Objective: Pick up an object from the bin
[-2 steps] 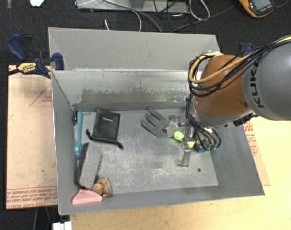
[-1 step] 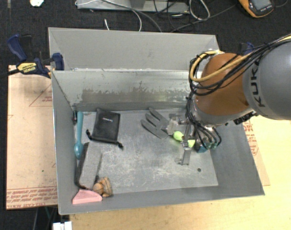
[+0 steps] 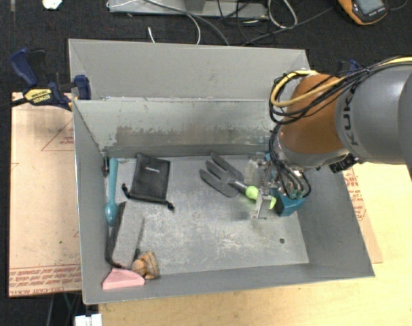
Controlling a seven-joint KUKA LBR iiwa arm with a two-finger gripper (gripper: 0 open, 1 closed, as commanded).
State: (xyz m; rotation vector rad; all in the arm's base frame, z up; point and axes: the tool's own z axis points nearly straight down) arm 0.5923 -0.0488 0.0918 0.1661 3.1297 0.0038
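My gripper [image 3: 263, 208] is low in the right part of the bin, under the orange wrist cover, its tip close to the floor. Just to its left lies a grey forked utensil [image 3: 221, 174] whose handle ends in a small yellow-green knob [image 3: 251, 193]; the knob is almost against the gripper. A teal-blue piece [image 3: 288, 203] shows at the gripper's right side; I cannot tell whether it is a loose thing or part of the hand.
A black flat pouch [image 3: 151, 178] lies left of centre. Along the left wall are a light-blue spoon [image 3: 110, 194] and a black strip [image 3: 115, 235]. A pink wedge [image 3: 123, 280] and a brown shell-like lump [image 3: 147, 265] sit in the front left corner.
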